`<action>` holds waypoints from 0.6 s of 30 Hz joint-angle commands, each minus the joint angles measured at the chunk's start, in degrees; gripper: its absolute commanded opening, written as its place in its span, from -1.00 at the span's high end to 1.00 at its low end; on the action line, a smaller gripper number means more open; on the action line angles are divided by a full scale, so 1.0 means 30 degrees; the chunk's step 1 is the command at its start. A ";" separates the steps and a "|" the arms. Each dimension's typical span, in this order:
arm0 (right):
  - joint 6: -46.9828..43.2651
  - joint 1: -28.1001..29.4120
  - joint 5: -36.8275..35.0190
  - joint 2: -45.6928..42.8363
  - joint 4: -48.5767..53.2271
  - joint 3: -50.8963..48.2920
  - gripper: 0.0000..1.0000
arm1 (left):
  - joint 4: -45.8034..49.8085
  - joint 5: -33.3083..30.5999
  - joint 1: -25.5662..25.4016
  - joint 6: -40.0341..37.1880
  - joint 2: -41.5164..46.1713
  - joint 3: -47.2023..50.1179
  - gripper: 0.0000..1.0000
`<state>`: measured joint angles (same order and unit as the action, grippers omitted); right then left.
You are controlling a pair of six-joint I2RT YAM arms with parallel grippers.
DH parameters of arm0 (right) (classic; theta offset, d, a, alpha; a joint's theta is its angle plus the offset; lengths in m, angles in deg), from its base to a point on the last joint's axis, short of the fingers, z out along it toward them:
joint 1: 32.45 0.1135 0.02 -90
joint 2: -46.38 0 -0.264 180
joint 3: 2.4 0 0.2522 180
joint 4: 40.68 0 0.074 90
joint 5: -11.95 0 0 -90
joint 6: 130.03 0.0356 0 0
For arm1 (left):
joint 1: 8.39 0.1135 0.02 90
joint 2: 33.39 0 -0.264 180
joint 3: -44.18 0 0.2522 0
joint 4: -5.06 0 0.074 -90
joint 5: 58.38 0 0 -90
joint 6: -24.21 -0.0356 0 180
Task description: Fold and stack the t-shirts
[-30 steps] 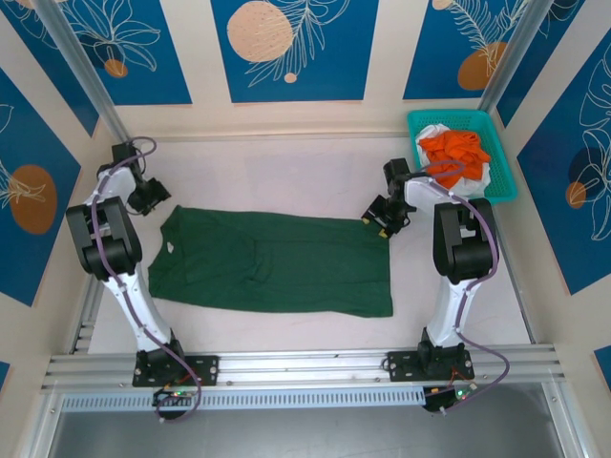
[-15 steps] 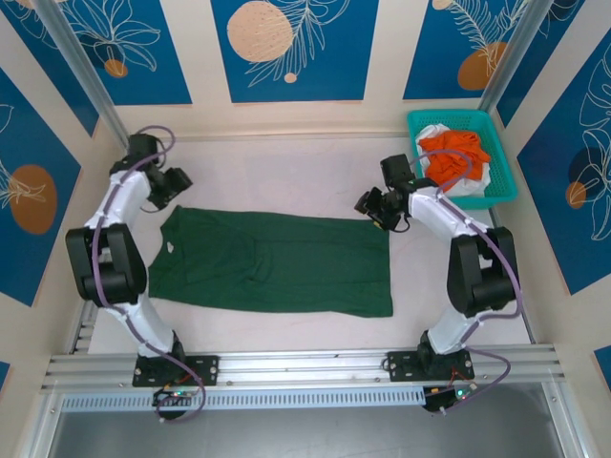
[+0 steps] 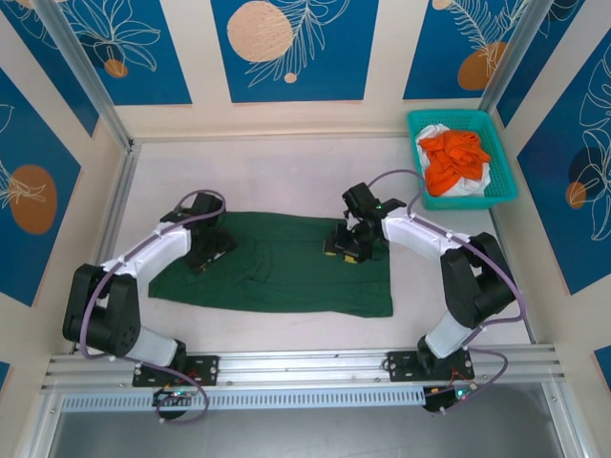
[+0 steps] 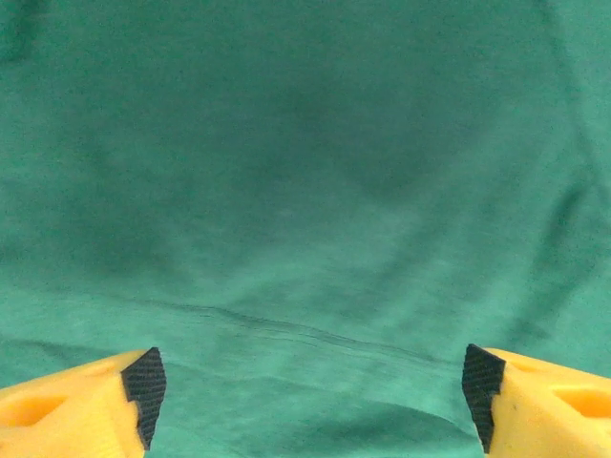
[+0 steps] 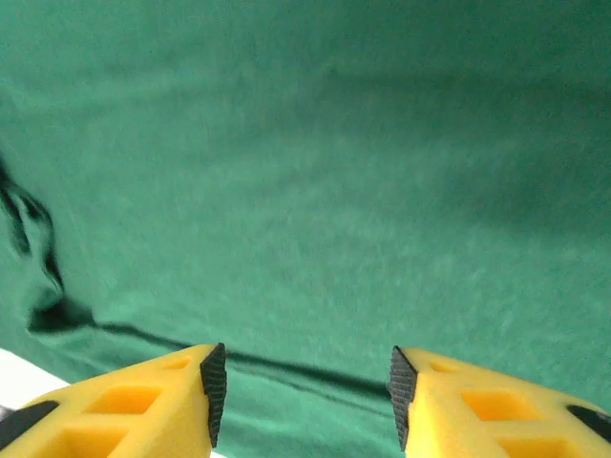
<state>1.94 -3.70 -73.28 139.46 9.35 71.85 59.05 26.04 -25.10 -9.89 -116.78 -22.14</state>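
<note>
A large dark green t-shirt lies flat on the table, folded into a long band, neck end to the left. My left gripper hovers over its left part, jaws wide open, with cloth beneath and nothing between the fingers. My right gripper is over the right part near the far edge, open, with smooth cloth and a dark fold line under it. An orange t-shirt lies bunched on a white one in the basket.
The teal mesh basket stands at the back right corner, against the wall. Bare pale table lies behind the green shirt and in front of it. Metal posts and a rail frame the table's edges.
Both arms have swung inward from the shirt's far corners to above its middle band. The left gripper's jaws have spread wider. The green shirt lies as before.
</note>
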 commanded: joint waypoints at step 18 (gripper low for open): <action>0.1513 0.0942 0.2158 0.1377 0.0789 -0.3277 0.01 | 0.0993 0.1072 0.0986 -0.4969 -1.2850 -1.0750 -0.48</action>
<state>3.82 -1.39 -68.07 142.52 9.87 64.07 63.09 26.71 -22.28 -19.58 -147.41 -48.54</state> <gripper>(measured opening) 0.495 0.742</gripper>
